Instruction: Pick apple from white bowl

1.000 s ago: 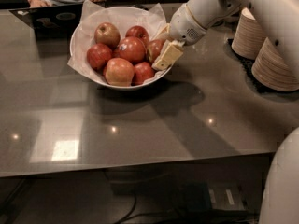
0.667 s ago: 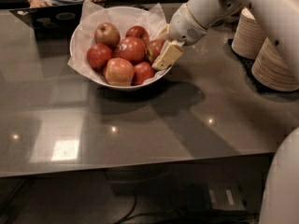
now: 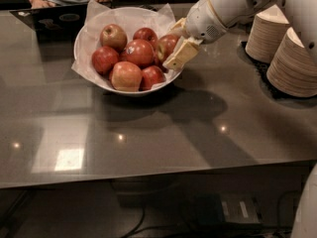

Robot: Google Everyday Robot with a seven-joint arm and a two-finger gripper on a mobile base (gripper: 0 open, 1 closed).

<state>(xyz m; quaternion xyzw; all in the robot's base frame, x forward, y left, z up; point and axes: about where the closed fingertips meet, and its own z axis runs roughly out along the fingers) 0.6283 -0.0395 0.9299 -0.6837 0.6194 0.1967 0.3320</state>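
Observation:
The white bowl (image 3: 89, 66), lined with crinkled white paper, stands at the back left of the dark table and holds several apples. The apple (image 3: 163, 44), deep red with a yellow-green patch, is at the bowl's right rim. My gripper (image 3: 172, 47) reaches in from the right over that rim. Its cream fingers (image 3: 182, 53) sit on either side of this apple, closed against it. The apple is starting to lift off the others in the bowl.
Two stacks of cream disposable plates (image 3: 292, 58) stand on a black mat at the right edge, close to my arm. A laptop (image 3: 54, 19) and a person's arms (image 3: 39, 1) are behind the bowl. The table's front edge (image 3: 148, 175) runs below.

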